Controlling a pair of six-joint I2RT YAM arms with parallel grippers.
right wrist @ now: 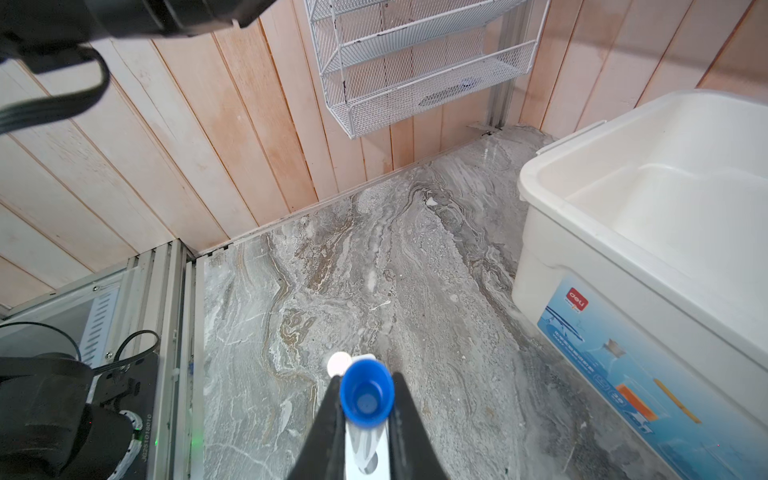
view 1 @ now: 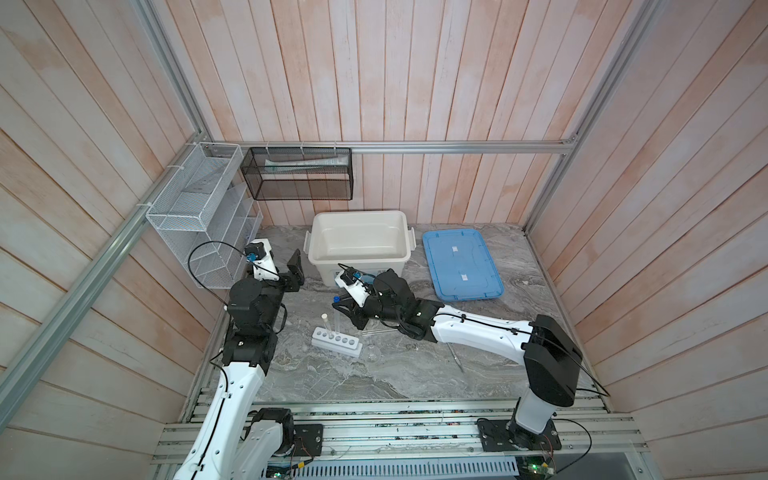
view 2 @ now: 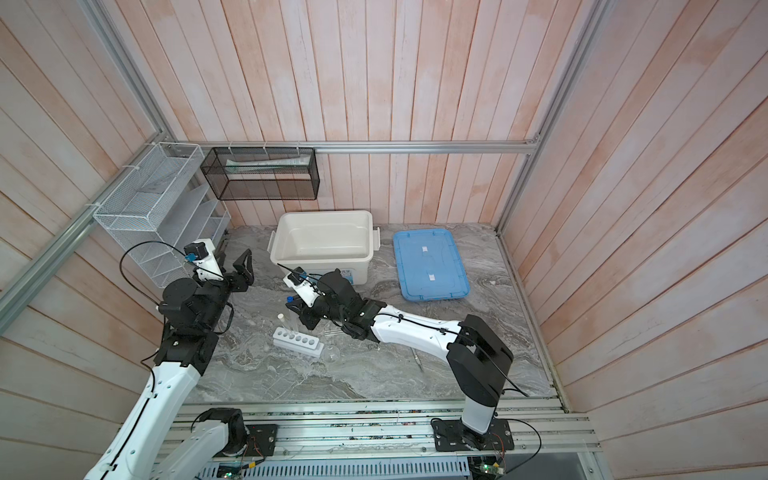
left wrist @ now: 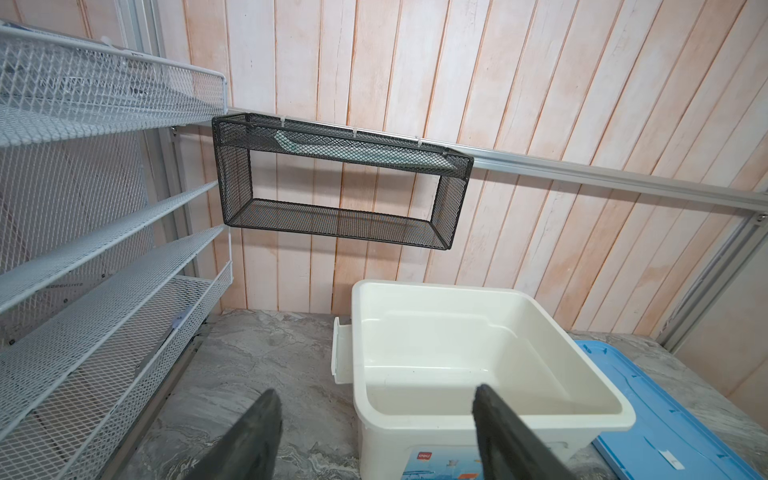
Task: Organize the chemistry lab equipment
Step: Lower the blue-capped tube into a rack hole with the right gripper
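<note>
Blue-capped tube (right wrist: 365, 405): pinched upright, cap up, in right claw (right wrist: 365, 382); lower end over white rack (view 1: 336, 343) toward counter's front-left corner, beside white-capped tube (view 1: 326, 326); seating likely straight down; left claw (left wrist: 376, 390) wide, empty.

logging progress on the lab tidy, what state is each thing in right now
left claw, open, empty
right claw, shut on blue-capped tube
blue-capped tube, upright over rack
white-capped tube, standing in rack
third tube, lying on table
flask, on table beside rack
spatula, flat on table
bin, open, empty
lid, off, flat beside bin
</note>
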